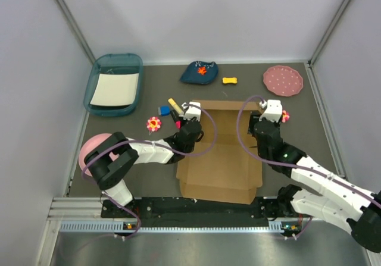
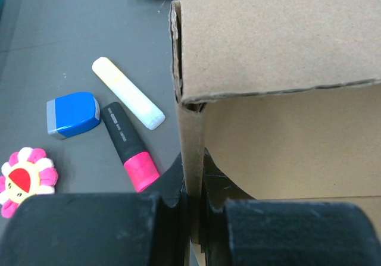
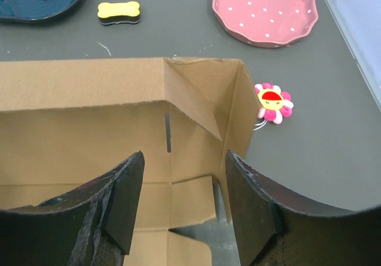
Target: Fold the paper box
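A robot lab cell: plain white walls (image 1: pixel 208 16), aluminium base rail (image 1: pixel 178 225), grey tabletop (image 1: pixel 161 87).

Markers (image 2: pixel 128 93), a blue eraser (image 2: pixel 72 114) and a flower toy (image 2: pixel 25 180) crowd the table (image 1: pixel 250 90) left of the paper box (image 1: pixel 223 168), a second flower toy (image 3: pixel 274 103) sits beside its right wall, with a blue dish, a yellow sponge and a pink plate beyond its far wall.
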Available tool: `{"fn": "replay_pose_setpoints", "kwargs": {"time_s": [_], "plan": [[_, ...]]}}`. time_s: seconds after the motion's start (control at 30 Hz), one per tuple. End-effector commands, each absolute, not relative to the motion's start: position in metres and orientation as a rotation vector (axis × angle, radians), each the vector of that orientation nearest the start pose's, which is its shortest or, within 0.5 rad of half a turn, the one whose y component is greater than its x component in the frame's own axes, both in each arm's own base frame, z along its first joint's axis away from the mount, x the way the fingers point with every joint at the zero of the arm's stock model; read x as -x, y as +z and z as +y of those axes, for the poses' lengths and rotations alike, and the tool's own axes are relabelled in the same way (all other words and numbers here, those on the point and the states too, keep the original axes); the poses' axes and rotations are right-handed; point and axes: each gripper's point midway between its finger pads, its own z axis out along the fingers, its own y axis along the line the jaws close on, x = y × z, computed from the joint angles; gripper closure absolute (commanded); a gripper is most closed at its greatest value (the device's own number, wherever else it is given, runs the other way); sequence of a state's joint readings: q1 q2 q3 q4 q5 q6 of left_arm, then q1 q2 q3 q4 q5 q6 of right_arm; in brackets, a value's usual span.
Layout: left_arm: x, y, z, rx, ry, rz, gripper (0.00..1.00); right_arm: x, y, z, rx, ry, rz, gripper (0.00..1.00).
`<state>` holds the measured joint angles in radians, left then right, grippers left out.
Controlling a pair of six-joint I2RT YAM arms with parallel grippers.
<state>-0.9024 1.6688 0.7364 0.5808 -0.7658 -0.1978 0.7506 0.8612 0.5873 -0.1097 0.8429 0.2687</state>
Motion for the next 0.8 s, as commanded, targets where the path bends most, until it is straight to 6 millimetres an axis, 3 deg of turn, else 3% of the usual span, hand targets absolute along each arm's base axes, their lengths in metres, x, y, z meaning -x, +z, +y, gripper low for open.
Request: {"fn": "replay_pose_setpoints", "kwargs": {"time_s": [0.0,0.17,0.27,0.43,0.6,0.77], "plan": [[-0.335,0.075,-0.258,-0.35,0.011,1.941,1.0,-0.303,0.218,0.096,-0.139,-0.057,1.763,0.44],[-0.336,0.075,-0.257,-0.354,0.003,1.948,1.0,-0.31,0.216,0.085,-0.164,-0.082,1.774,0.45],[-0.336,0.074,-0.257,-0.353,0.001,1.951,1.0,-0.312,0.212,0.088,-0.155,-0.063,1.789,0.48],[-0.335,0.072,-0.255,-0.35,0.005,1.957,1.0,-0.312,0.197,0.091,-0.152,-0.058,1.828,0.6],[-0.335,0.072,-0.256,-0.345,0.0,1.958,1.0,-0.315,0.187,0.095,-0.165,-0.052,1.853,0.66],[-0.334,0.072,-0.255,-0.335,-0.004,1.96,1.0,-0.32,0.182,0.103,-0.18,0.004,1.873,0.81]]}}
